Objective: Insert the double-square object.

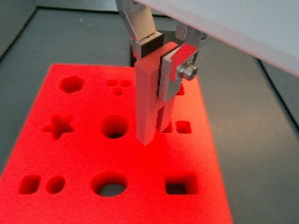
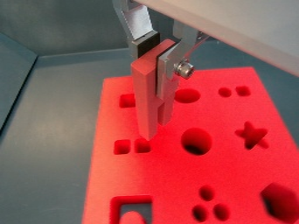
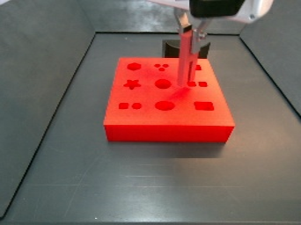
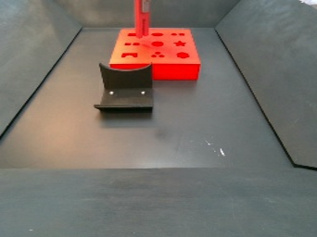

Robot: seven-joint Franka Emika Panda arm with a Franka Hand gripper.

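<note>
My gripper (image 1: 162,63) is shut on the double-square object (image 1: 149,101), a slender red-pink bar held upright by its upper end. It hangs over the big red block (image 1: 70,162). Its lower tip is close above the block's top, beside the pair of small square holes (image 1: 176,127). Both wrist views show this: the gripper (image 2: 159,59), the bar (image 2: 147,96), the two square holes (image 2: 132,146). In both side views the bar (image 3: 186,61) (image 4: 141,17) stands over the block (image 3: 147,123) (image 4: 168,67). I cannot tell whether the tip touches the block.
The block's top has other shaped holes: a star (image 1: 59,127), round holes (image 1: 111,185), a hexagon (image 1: 73,84), a square (image 1: 179,185). The dark fixture (image 4: 124,89) stands on the floor apart from the block. Dark walls (image 4: 37,74) ring the floor.
</note>
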